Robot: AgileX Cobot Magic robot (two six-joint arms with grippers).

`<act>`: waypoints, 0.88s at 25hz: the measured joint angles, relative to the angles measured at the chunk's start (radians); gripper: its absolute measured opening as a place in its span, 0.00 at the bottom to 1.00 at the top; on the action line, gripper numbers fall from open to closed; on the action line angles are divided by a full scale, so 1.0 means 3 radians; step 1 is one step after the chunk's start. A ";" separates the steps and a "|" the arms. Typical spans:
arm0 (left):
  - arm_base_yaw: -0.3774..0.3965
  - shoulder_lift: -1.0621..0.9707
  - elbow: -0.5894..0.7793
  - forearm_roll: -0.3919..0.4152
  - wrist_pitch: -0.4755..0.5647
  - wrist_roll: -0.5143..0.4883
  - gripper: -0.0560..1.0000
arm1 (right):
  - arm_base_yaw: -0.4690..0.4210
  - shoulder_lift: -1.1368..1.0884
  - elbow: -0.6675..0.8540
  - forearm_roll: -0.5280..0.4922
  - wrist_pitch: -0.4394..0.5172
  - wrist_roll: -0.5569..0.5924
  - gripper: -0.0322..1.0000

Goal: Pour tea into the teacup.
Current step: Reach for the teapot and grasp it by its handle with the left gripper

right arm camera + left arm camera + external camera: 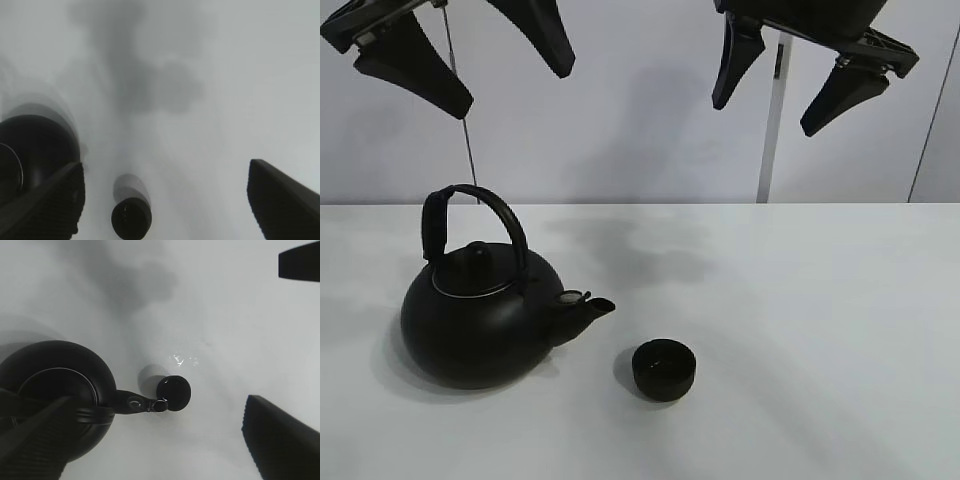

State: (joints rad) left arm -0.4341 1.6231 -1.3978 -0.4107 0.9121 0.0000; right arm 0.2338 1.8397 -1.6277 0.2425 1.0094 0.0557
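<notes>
The teacup (664, 369), a small round black bowl, stands on the white table just right of the kettle's spout. It also shows in the left wrist view (173, 393) and in the right wrist view (131, 218). The big black kettle (480, 310) with arched handle stands at the left; it also shows in the left wrist view (55, 390) and the right wrist view (35, 150). My left gripper (485, 75) hangs open high above the kettle. My right gripper (790, 95) hangs open high at the upper right. Both are empty.
The white table (820, 330) spreads to the right and front of the cup. A grey wall stands behind, with a metal post (772, 130) at the back right and a thin rod (463, 130) at the back left.
</notes>
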 joint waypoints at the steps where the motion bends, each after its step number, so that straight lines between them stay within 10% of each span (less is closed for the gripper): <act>1: 0.0000 -0.0003 0.0000 0.0000 0.0000 0.0065 0.66 | 0.0000 0.0000 0.0000 0.0000 -0.0043 0.0000 0.62; 10: 0.0000 -0.0398 0.0336 0.0398 -0.0547 0.0311 0.66 | 0.0000 0.0000 0.0000 0.0000 -0.0559 0.0000 0.62; 22: 0.0047 -0.1253 0.3055 0.1464 -0.4049 0.0334 0.66 | 0.0000 0.0000 0.0000 0.0010 -0.1208 0.0000 0.62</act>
State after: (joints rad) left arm -0.4200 1.2471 -0.4812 0.0284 -0.3028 0.1002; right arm 0.2338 1.8397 -1.6277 0.2456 0.6472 0.0557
